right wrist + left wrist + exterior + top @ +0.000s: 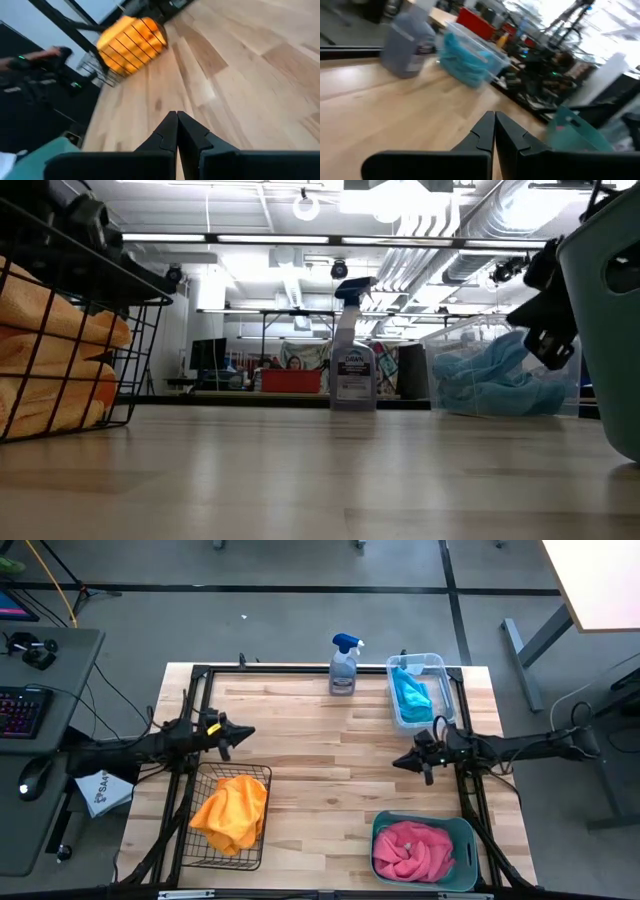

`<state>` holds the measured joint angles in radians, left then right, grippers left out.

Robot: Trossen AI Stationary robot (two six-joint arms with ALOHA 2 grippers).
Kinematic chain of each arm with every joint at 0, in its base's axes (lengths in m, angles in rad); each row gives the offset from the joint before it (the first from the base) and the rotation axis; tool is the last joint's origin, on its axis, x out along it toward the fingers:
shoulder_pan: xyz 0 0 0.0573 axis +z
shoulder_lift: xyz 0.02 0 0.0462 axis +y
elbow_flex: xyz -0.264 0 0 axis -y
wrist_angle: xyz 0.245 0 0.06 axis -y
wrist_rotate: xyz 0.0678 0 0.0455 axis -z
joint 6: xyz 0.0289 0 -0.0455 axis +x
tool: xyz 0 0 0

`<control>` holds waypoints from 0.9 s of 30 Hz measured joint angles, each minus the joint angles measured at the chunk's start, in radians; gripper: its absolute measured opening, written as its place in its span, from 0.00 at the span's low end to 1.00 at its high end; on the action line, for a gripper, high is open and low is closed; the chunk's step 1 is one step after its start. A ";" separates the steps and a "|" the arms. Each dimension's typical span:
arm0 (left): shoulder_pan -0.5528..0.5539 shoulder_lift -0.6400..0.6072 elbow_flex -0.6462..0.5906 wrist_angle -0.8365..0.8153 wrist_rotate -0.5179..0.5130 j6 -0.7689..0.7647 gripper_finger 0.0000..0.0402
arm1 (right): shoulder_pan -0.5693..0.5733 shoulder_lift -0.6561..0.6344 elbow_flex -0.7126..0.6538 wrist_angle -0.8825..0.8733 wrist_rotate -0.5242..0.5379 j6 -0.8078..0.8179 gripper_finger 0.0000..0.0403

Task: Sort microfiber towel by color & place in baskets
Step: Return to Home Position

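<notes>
Orange towel (232, 810) lies heaped in the black wire basket (222, 858), which stands at the lower left of the worktop (320, 770) in the high view. The pink towel (412, 848) fills the teal basket (424, 819) at the lower right. The turquoise towel (411, 692) sits in the clear tub (417, 659) at the upper right, just beside the spray bottle (345, 665). You can find no loose cloth on the bare wood between them. Each colour has its own container, so I judge the sorting itself as finished.

The step in hand is then, in my judgement, only the return of both arms to their rest pose. The left end effector (240, 733) hangs above the left part of the worktop, just beyond the wire basket's rim, and points inward. The right end effector (402, 761) hangs at the right side, between the clear tub and the teal basket, and also points inward. In each wrist view the two fingers are pressed together with nothing between them, so both are clenched and empty.

For the next move you need no grasp at all. You should draw each arm back toward its own side and leave the fingers closed. Please mind the height. The left arm passes near the wire rim and the right arm is close to a corner of the tub, so a low path could push a container and disturb the sorted cloths.
</notes>
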<state>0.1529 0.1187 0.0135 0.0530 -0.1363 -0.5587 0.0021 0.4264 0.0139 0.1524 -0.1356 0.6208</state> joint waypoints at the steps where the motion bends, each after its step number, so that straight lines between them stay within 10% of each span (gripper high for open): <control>1: -0.001 -0.007 0.000 -0.010 0.017 0.002 0.00 | 0.000 -0.039 0.000 -0.038 0.000 0.000 0.00; 10: 0.001 -0.118 -0.001 -0.037 0.080 0.003 0.00 | -0.004 -0.426 -0.003 -0.115 0.028 0.000 0.00; 27: 0.011 -0.115 -0.002 -0.038 0.088 0.005 0.00 | -0.007 -0.427 -0.004 -0.054 0.022 0.000 0.00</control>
<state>0.1635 0.0036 0.0120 0.0151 -0.0483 -0.5541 -0.0048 -0.0002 0.0097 0.0982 -0.1140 0.6205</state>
